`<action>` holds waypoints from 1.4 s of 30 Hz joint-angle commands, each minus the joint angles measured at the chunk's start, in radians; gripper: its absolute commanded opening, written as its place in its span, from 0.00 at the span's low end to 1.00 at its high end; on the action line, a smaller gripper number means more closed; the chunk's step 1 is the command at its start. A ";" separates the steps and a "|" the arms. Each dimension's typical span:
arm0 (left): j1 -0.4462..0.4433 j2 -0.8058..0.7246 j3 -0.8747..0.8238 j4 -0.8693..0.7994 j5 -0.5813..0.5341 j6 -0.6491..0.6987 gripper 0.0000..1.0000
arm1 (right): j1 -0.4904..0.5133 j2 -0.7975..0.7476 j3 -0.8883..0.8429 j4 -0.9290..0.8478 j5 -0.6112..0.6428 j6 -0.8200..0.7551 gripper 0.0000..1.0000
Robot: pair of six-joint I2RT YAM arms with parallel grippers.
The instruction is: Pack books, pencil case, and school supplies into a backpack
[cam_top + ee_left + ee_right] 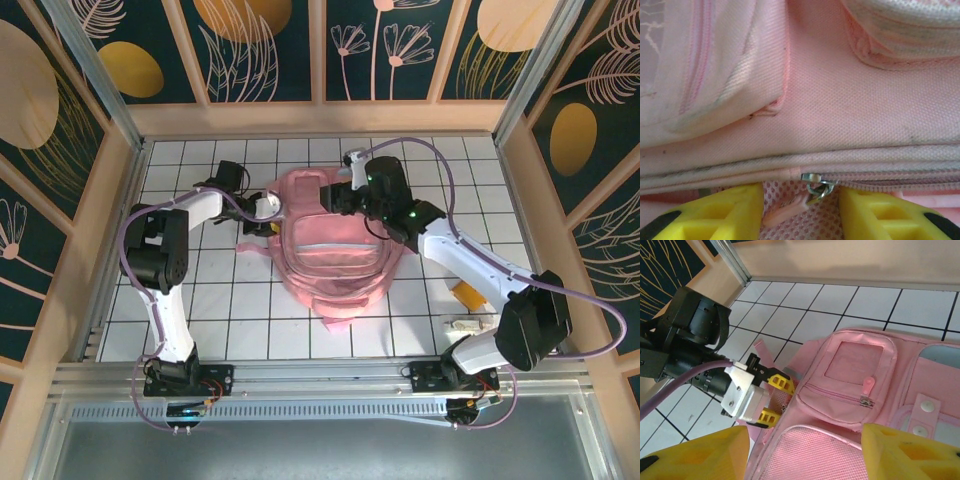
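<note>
The light-pink backpack (335, 255) lies flat mid-table. My left gripper (268, 212) is at its upper left side. In the left wrist view its yellow fingers (725, 215) stand apart on either side of a zipper's pink pull tab (787, 210), below the metal slider (817, 179); the tab lies free in the gap. My right gripper (805, 460) is open and hovers over the backpack's mesh pocket (810, 455) with nothing between its fingers. The left gripper (775, 397) shows there too. A small orange item (466, 293) and a whitish item (463, 325) lie by the right arm. Books and pencil case are out of view.
Wooden walls (320, 118) fence the white tiled table on three sides. A side pocket with its own pink zipper tab (868, 386) faces the right wrist camera. The right arm (470, 260) reaches over the table's right half, above the small items.
</note>
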 commanded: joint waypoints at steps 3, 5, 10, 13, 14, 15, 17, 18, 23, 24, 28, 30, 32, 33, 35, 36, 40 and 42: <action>-0.032 0.018 0.011 -0.047 0.008 0.055 0.14 | -0.018 0.027 0.025 -0.002 -0.015 0.060 0.59; -0.035 -0.004 0.016 -0.057 0.010 0.055 0.07 | -0.018 0.042 0.033 -0.001 -0.019 0.085 0.58; -0.033 -0.141 -0.088 0.024 0.006 0.000 0.02 | -0.018 0.129 0.118 -0.046 0.032 0.299 0.51; -0.034 -0.239 -0.175 0.104 0.070 -0.086 0.01 | -0.018 0.215 0.203 -0.151 0.078 0.496 0.49; -0.034 -0.268 -0.204 0.129 0.097 -0.109 0.00 | -0.015 0.246 0.234 -0.186 0.075 0.520 0.50; -0.036 -0.307 -0.238 0.153 0.128 -0.133 0.00 | -0.010 0.290 0.275 -0.226 0.068 0.523 0.52; -0.046 -0.371 -0.312 0.238 0.158 -0.192 0.00 | 0.006 0.373 0.364 -0.309 0.064 0.514 0.56; -0.055 -0.401 -0.357 0.287 0.163 -0.220 0.00 | 0.019 0.413 0.418 -0.344 0.063 0.489 0.58; -0.066 -0.458 -0.478 0.429 0.194 -0.307 0.00 | 0.111 0.603 0.659 -0.467 0.150 0.293 0.61; -0.066 -0.459 -0.484 0.445 0.198 -0.321 0.00 | 0.130 0.640 0.710 -0.493 0.175 0.243 0.61; -0.066 -0.452 -0.482 0.480 0.202 -0.353 0.00 | 0.173 0.763 0.866 -0.603 0.219 0.154 0.61; -0.066 -0.450 -0.480 0.492 0.207 -0.360 0.00 | 0.185 0.795 0.880 -0.614 0.190 0.139 0.61; -0.066 -0.452 -0.478 0.498 0.212 -0.365 0.00 | 0.198 0.810 0.873 -0.609 0.159 0.122 0.61; -0.066 -0.453 -0.480 0.498 0.212 -0.365 0.00 | 0.207 0.819 0.876 -0.614 0.166 0.117 0.62; -0.066 -0.461 -0.489 0.505 0.210 -0.366 0.00 | 0.217 0.838 0.887 -0.640 0.233 0.115 0.62; -0.066 -0.465 -0.496 0.512 0.207 -0.369 0.00 | 0.223 0.850 0.892 -0.655 0.286 0.113 0.62; -0.066 -0.478 -0.515 0.527 0.186 -0.386 0.00 | 0.235 0.897 0.903 -0.680 0.434 0.103 0.56; -0.066 -0.483 -0.522 0.535 0.175 -0.397 0.00 | 0.244 0.916 0.916 -0.687 0.490 0.100 0.46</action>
